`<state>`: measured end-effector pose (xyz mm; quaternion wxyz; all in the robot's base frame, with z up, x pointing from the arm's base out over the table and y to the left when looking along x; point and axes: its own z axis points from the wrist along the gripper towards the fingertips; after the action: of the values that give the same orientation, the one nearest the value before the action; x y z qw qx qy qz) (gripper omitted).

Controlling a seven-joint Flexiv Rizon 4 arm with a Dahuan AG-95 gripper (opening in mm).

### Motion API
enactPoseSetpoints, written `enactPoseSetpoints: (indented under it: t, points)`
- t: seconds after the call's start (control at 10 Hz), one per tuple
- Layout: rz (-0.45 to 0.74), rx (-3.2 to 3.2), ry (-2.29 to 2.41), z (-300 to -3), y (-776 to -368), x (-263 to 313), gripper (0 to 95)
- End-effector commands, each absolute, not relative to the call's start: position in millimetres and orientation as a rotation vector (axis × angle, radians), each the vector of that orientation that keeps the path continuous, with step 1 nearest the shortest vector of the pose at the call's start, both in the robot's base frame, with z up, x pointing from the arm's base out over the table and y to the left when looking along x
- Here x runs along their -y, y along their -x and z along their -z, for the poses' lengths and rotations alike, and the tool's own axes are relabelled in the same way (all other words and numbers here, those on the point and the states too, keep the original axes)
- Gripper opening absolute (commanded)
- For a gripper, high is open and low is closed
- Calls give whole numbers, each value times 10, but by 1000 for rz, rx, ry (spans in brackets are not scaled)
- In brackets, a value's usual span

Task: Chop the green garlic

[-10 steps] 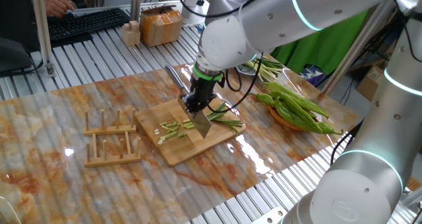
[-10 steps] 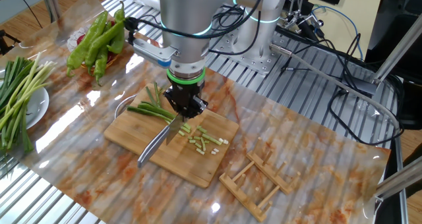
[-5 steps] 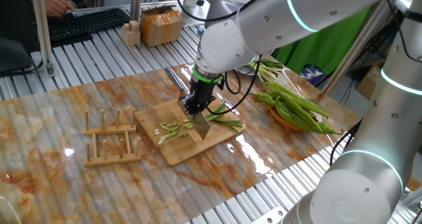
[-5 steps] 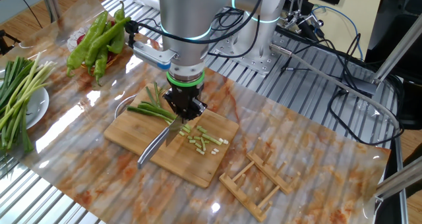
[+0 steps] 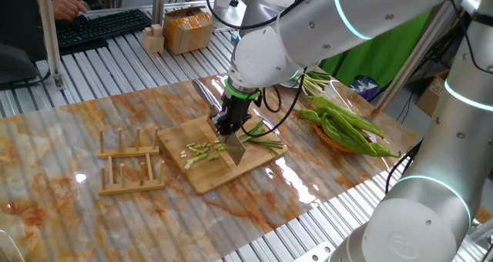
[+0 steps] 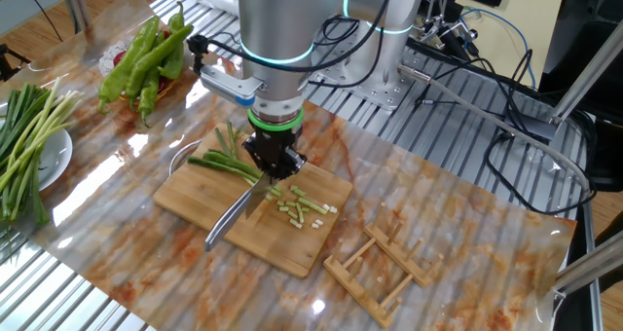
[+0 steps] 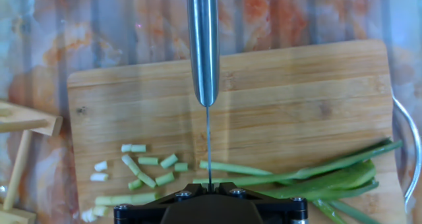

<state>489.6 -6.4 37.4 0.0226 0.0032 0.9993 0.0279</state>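
Pointing straight down over the middle of the bamboo cutting board, the gripper is closed narrowly on the blade of a knife, which is seen edge-on in the hand view as a thin line with the steel handle running on toward the board's far edge. The green garlic is laid across the board under the blade — uncut stalks are gathered on one side of the knife, toward the board's edge nearest the arm's base, while short cut bits are scattered on the other side. A wooden rack is set on the marbled table just off the board's edge. Green peppers are piled near the table's far corner, and long uncut stalks are kept on a plate at its edge.
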Motion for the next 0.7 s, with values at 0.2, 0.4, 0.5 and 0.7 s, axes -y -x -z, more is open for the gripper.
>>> enactPoseSetpoints:
  t: [0.2, 0.4, 0.5, 0.7]
  points:
    - [-98, -3078, -20, -313, -4875, 65, 0]
    - [-104, -3080, -26, -277, -4875, 62, 0]
    - [-106, -3076, -30, -260, -4880, 59, 0]
    - [-108, -3071, -35, -195, -4891, 59, 0]
